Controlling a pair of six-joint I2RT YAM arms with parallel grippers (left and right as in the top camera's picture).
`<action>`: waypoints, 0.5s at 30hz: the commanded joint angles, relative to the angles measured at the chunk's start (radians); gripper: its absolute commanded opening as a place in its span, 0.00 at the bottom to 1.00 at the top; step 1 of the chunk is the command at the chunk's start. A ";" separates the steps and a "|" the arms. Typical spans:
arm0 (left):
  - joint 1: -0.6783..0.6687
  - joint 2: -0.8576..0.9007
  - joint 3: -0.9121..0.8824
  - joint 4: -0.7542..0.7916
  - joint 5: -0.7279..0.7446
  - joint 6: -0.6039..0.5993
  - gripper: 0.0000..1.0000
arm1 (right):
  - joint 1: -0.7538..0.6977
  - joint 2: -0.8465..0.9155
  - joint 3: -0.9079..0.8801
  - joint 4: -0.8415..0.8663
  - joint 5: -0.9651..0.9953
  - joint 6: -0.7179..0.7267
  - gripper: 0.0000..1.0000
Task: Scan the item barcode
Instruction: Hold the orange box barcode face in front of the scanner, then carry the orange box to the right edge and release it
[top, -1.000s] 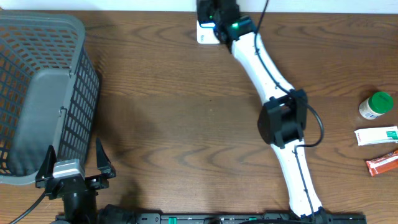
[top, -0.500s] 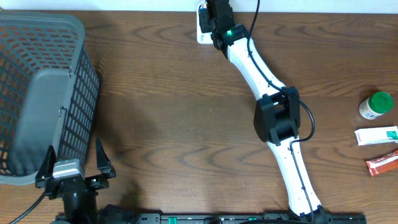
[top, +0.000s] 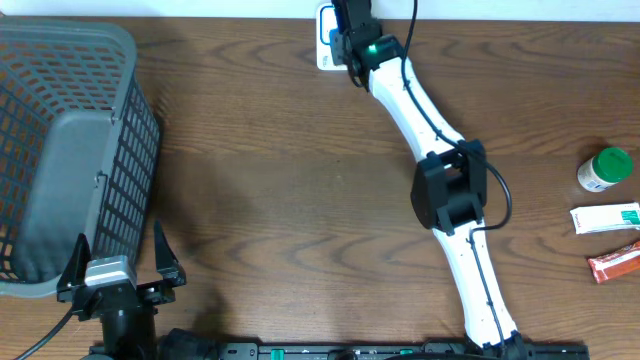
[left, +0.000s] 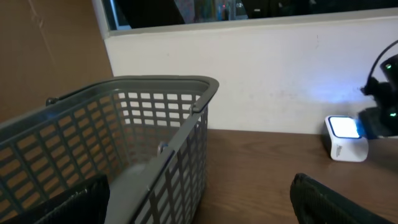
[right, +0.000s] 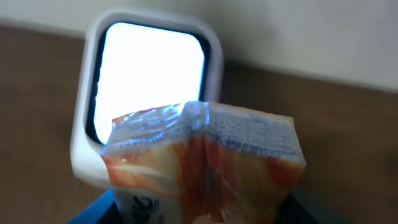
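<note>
Well right of the basket (top: 125, 45), the right arm (top: 400, 85) has white links, black elbow housing, black cable, green light; the left end effector (top: 118, 248) is black with a grey block.

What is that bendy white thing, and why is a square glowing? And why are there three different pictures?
The bendy white thing is a robot arm, the right arm of two. The left arm rests at the bottom beside the grey basket, its jaws open. One picture looks down from above the table. The other two come from small cameras on the wrists. The glowing square is a barcode scanner, like in a shop. The right arm's jaws hold an orange and white packet up in front of it. At the table's right edge lie a green-capped bottle, a white box and a reddish packet.
</note>
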 joint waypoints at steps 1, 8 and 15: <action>-0.004 -0.008 -0.003 0.006 0.006 0.013 0.91 | -0.027 -0.213 0.032 -0.127 0.085 0.007 0.53; -0.004 -0.008 -0.003 0.013 0.006 0.013 0.91 | -0.169 -0.369 0.032 -0.543 0.298 0.103 0.55; -0.004 -0.008 -0.003 0.013 0.006 0.013 0.91 | -0.451 -0.359 0.011 -0.796 0.349 0.247 0.43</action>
